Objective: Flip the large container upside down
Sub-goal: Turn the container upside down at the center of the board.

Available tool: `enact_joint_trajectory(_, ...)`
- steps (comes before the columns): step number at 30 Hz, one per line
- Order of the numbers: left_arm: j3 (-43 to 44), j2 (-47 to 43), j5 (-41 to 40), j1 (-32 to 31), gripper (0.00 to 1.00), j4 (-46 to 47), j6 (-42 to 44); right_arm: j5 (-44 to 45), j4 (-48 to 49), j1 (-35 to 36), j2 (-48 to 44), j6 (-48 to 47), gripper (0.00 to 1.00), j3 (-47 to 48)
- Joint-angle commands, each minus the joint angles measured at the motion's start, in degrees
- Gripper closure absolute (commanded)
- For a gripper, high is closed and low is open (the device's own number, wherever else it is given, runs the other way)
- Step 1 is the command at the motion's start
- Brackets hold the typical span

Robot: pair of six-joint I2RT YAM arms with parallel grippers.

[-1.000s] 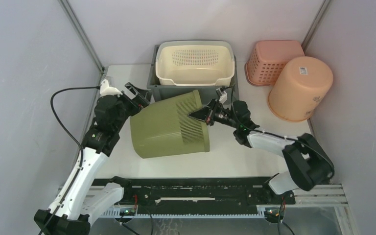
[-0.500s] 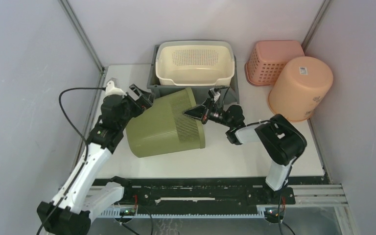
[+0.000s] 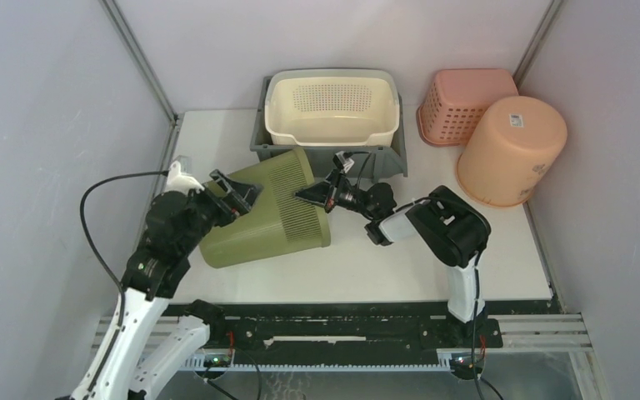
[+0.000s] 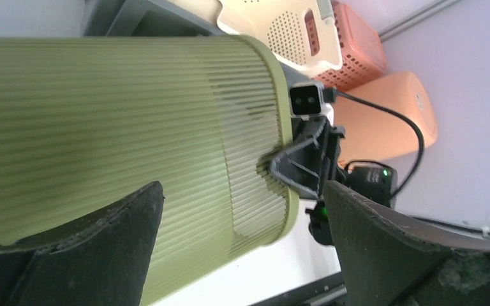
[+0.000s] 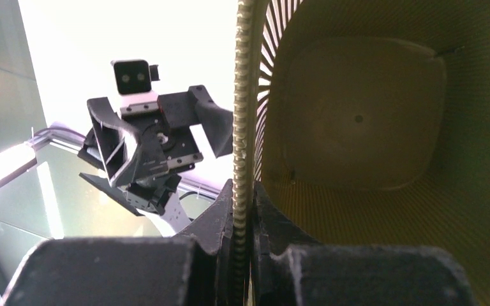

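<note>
Olive ribbed plastic large container (image 3: 260,225) sideways on white table (image 3: 383,267), right end effector (image 3: 310,196) pinching its slatted rim, left end effector (image 3: 237,193) wide at its base.

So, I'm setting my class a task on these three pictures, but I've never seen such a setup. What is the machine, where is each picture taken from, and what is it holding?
The machine is two robot arms, a left arm and a right arm, bolted at the near edge of a white table. The wide picture looks down from above; the other two come from a small camera on each wrist. A large green container lies on its side. The right claw is shut on its rim, seen close up in the right wrist picture. The left claw stands wide open at the container's base end, gripping nothing. At the back are a cream basket inside a grey tray, a pink basket and a peach bucket.
</note>
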Motion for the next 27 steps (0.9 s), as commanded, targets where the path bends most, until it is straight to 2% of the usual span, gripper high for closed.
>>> enact_joint_trajectory(1, 0.1, -5.1, 1.7, -0.3, 0.0, -4.8, -0.2, 1.2, -2.1, 1.6, 5.5, 1.4, 1.0, 1.1)
enact_joint_trajectory(5, 2.2, -8.3, 1.4, -0.3, 0.0, -8.5, 0.6, 1.8, -0.9, 3.3, 7.3, 3.5, 1.0, 3.9)
enact_joint_trajectory(12, 10.6, -8.9, 3.2, -0.2, 0.0, -15.2, 2.7, 6.5, 0.3, 7.6, 10.0, 9.7, 1.0, 12.9)
enact_joint_trajectory(19, 16.9, -9.0, 4.4, -0.2, 0.0, -18.4, 4.8, 16.7, 0.6, 13.9, 14.3, 16.0, 1.0, 21.3)
enact_joint_trajectory(27, 19.6, -7.9, 6.9, -0.2, 0.0, -17.8, 7.0, 28.7, 0.9, 19.5, 25.1, 19.7, 1.0, 33.1)
